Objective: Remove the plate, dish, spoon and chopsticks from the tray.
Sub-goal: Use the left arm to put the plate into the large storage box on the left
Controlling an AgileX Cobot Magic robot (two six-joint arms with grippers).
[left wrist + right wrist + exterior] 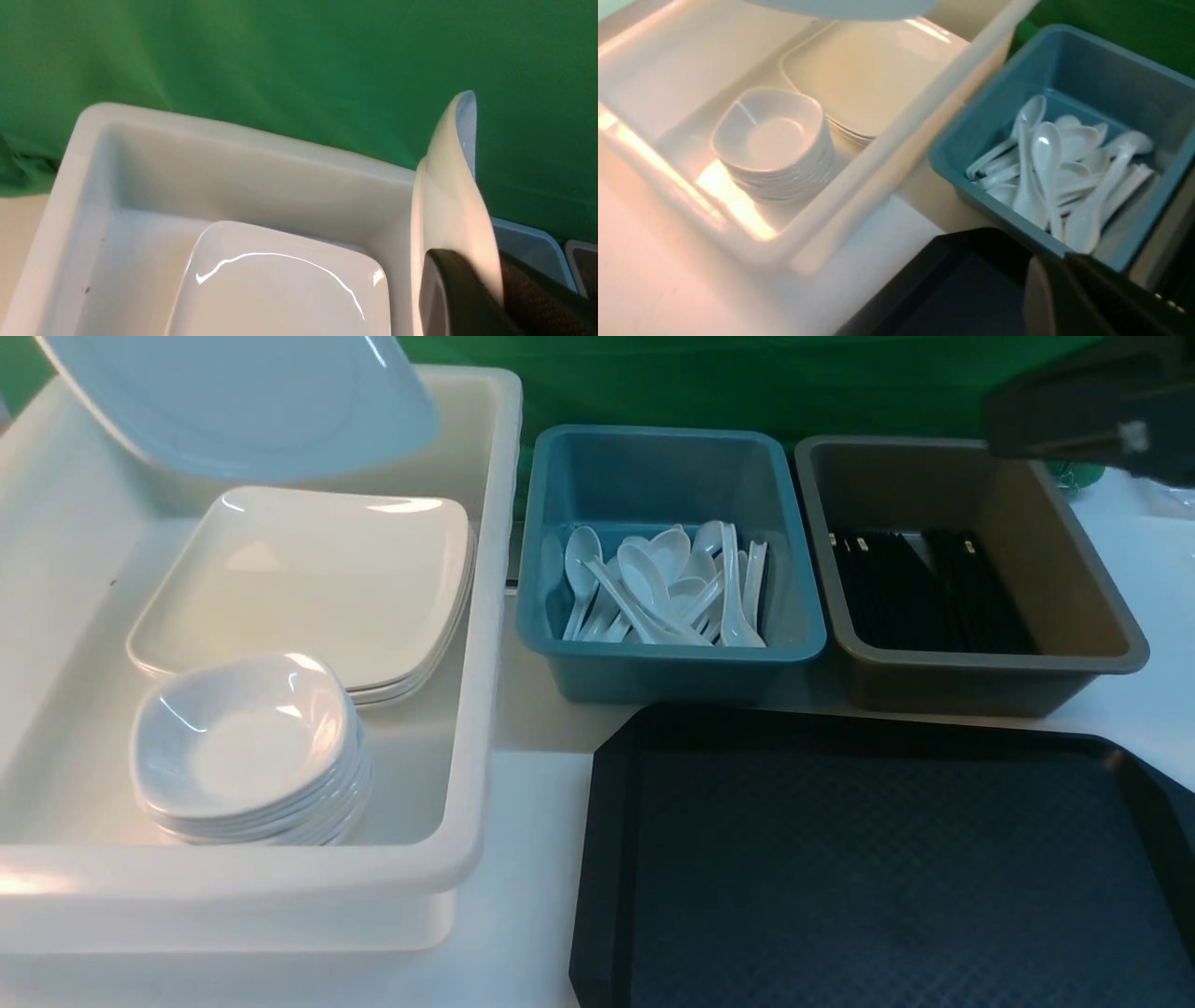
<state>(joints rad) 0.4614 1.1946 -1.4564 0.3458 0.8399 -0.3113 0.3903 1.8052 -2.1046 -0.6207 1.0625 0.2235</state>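
The plate (243,401), glossy white and rounded-square, hangs tilted above the far end of the white bin (485,616), pinched at its rim by the left hand (467,289), whose dark fingers are clamped on its edge. Right beneath it lies a stack of plates (308,588) of the same shape, flat on the bin floor, and nearer the robot a stack of small bowls (247,747), shallow and shiny. Beside the white bin sits the teal bin (672,663), smooth plastic, holding a jumble of white spoons (663,583). Next along, the brown bin (1092,625) holds black chopsticks (924,588) lying side by side. Closest to the robot, the black tray (878,868) rests on the white counter (523,896), cut corners, raised rim, textured surface showing. The right hand (1092,420) hovers dark and blurred above the brown bin's far corner, fingers together and holding nothing.
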